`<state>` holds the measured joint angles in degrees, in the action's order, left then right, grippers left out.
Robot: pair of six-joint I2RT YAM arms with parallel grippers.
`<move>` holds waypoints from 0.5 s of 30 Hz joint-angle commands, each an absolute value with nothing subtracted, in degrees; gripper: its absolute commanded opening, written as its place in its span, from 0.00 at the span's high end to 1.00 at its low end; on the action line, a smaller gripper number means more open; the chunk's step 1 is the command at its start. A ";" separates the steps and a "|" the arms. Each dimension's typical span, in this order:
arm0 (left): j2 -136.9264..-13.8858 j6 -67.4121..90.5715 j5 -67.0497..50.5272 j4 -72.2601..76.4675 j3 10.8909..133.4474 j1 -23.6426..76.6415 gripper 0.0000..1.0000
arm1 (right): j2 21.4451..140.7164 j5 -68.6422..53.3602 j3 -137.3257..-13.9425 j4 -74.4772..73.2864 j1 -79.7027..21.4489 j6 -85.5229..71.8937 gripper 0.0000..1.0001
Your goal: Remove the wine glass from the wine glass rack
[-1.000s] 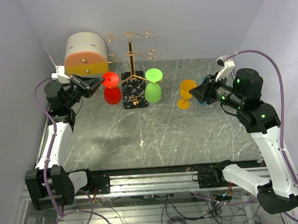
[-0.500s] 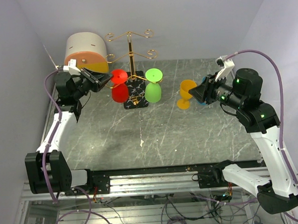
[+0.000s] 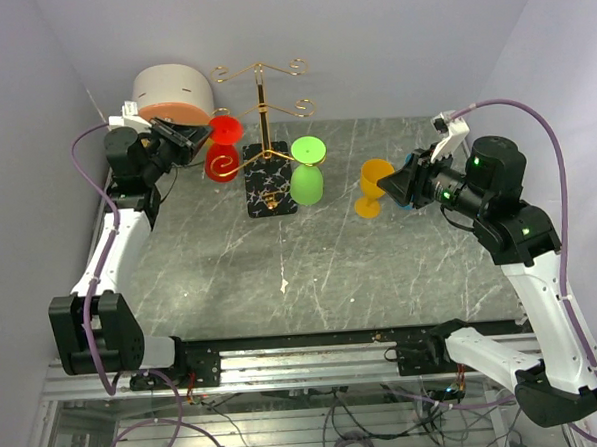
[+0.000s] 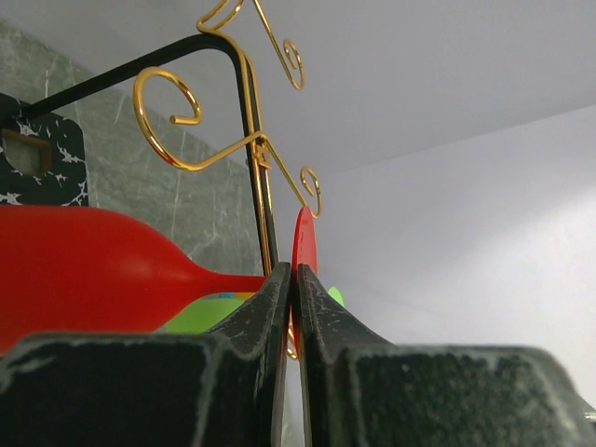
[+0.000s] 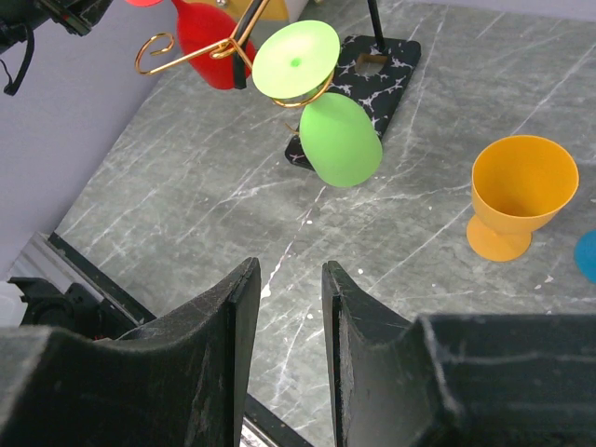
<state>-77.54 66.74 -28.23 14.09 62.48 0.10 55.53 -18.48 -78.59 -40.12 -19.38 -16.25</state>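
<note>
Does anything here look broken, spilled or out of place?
Nothing broken or spilled. Only the red glass differs: the left gripper pinches its foot beside the rack, while the green glass hangs from it.

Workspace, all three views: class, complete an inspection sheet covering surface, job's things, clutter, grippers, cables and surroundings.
Surface: grey veined marble table; a small white scrap lies on it.
Job's things: gold wine glass rack on a black base; green glass hangs upside down from an arm; red glass held beside the pole.
Clutter: orange cup upright; round white-and-orange box back left.
Grippers: left gripper shut on the red glass's foot; right gripper open, holding nothing.
Cables: purple cable along each arm.
Surroundings: plain pale walls; metal frame with loose cables along the front.
</note>
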 commanded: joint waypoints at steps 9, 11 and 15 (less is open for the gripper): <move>-71.21 66.61 -20.88 23.56 68.64 -0.18 0.83 | 55.86 -20.70 -78.66 -37.08 -19.54 -16.80 0.67; -69.76 67.61 -21.67 23.08 70.20 -0.18 0.83 | 55.82 -21.20 -78.81 -36.87 -19.49 -17.06 0.67; -66.19 73.46 -24.39 26.48 71.36 -0.18 0.83 | 55.90 -23.59 -79.10 -35.50 -19.52 -17.97 0.67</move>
<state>-70.41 69.08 -23.40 19.59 68.29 0.10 56.07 -20.53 -78.59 -38.54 -19.38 -16.91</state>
